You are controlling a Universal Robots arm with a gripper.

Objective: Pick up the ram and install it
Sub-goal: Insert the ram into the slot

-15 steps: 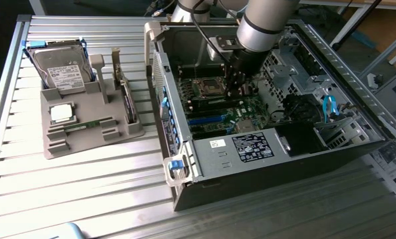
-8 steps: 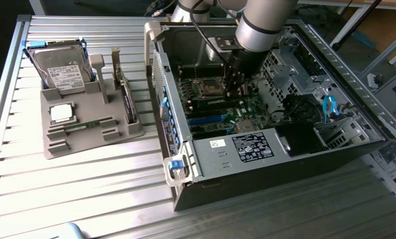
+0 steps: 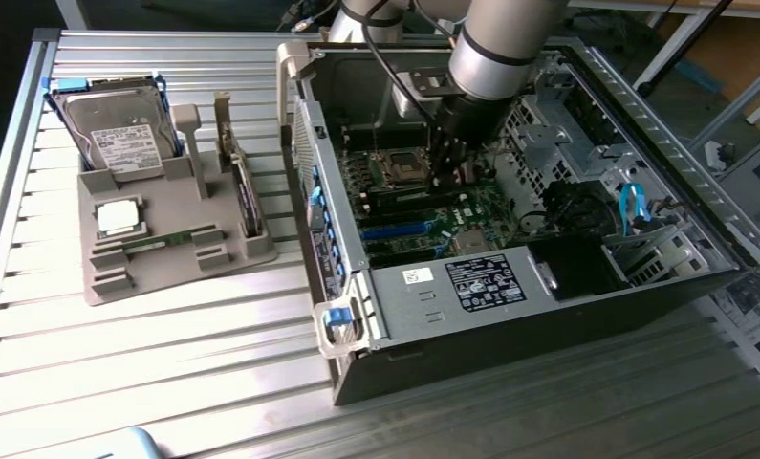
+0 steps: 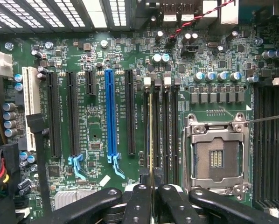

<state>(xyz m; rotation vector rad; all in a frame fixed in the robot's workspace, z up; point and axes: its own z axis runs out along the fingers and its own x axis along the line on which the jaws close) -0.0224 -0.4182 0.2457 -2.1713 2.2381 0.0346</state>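
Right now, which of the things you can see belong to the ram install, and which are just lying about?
In the job:
ram stick, held edge-on in the shut gripper
memory slots
open computer case

Lying about:
hard drive, CPU chip and expansion card, all on the grey holder
empty CPU socket

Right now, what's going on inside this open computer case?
The robot arm has reached into the open grey computer case. Its black gripper is shut on the long, thin green ram stick, seen edge-on. The stick is lined up along the black memory slots beside the silver CPU socket on the green motherboard. Whether it is seated yet is not clear.
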